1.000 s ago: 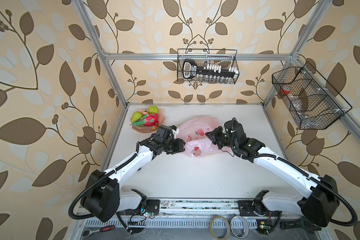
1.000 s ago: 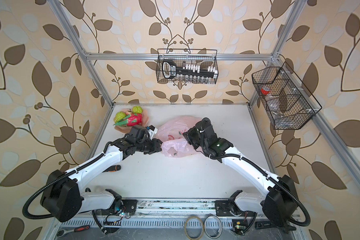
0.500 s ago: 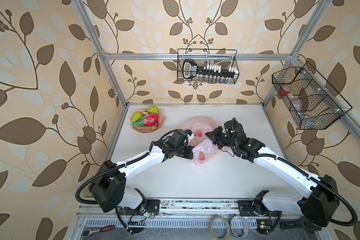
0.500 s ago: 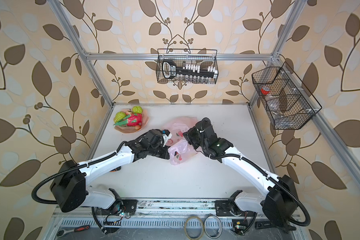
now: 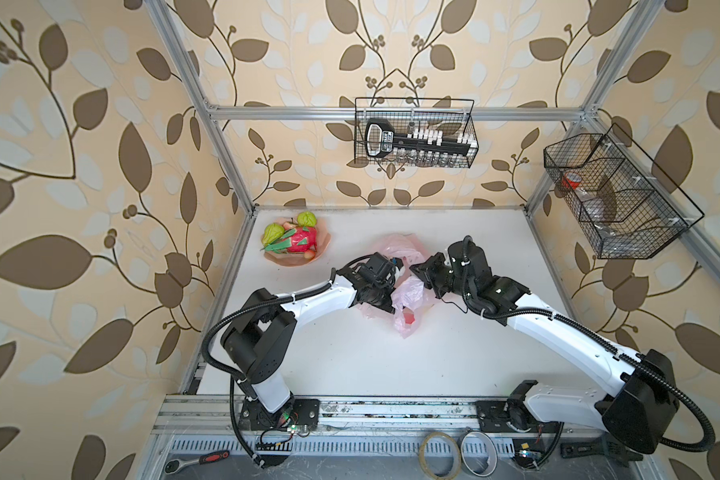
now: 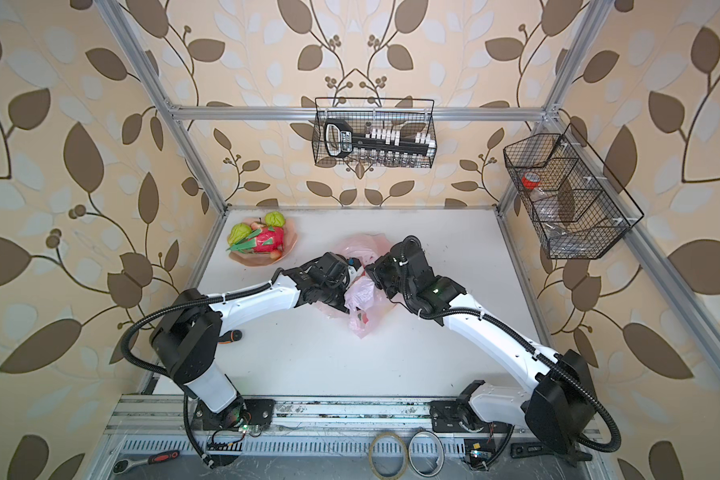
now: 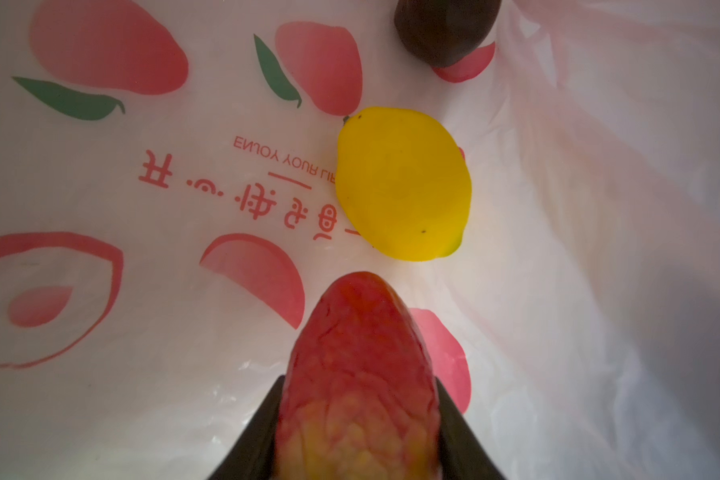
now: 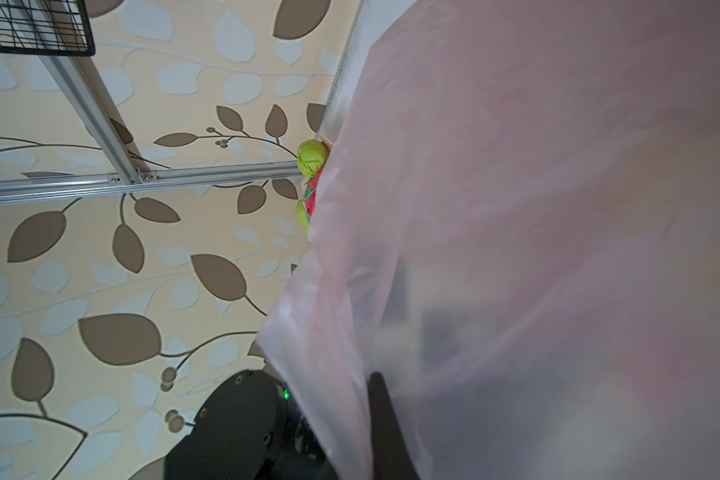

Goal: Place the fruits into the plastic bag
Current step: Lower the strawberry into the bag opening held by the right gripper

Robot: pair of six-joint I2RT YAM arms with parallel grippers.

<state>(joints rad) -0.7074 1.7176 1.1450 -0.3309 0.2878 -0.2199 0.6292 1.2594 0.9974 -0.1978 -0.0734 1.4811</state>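
Note:
The pale-pink plastic bag (image 5: 408, 291) (image 6: 362, 296) lies mid-table, its edge pinched and held up by my shut right gripper (image 5: 418, 272) (image 8: 366, 415). My left gripper (image 5: 389, 286) (image 7: 358, 380) reaches into the bag's mouth, shut on a small red-orange fruit (image 7: 358, 365). In the left wrist view a yellow lemon (image 7: 404, 183) and a dark purple fruit (image 7: 445, 29) rest inside the bag (image 7: 142, 291). Two green fruits (image 5: 273, 232) (image 5: 307, 217) and the magenta dragon fruit (image 5: 298, 243) sit on the peach-pink dish (image 5: 321, 249) at the back left.
A wire basket (image 5: 416, 137) hangs on the back wall and another wire basket (image 5: 612, 195) on the right wall. Tape rolls (image 5: 439, 453) and a ratchet (image 5: 196, 459) lie in front of the rail. A screwdriver (image 6: 231, 336) lies behind the left arm.
My left gripper has moved right from the bag's left edge into its mouth, carrying the red-orange fruit. The bag has bunched up and sagged toward the front. The right gripper kept still.

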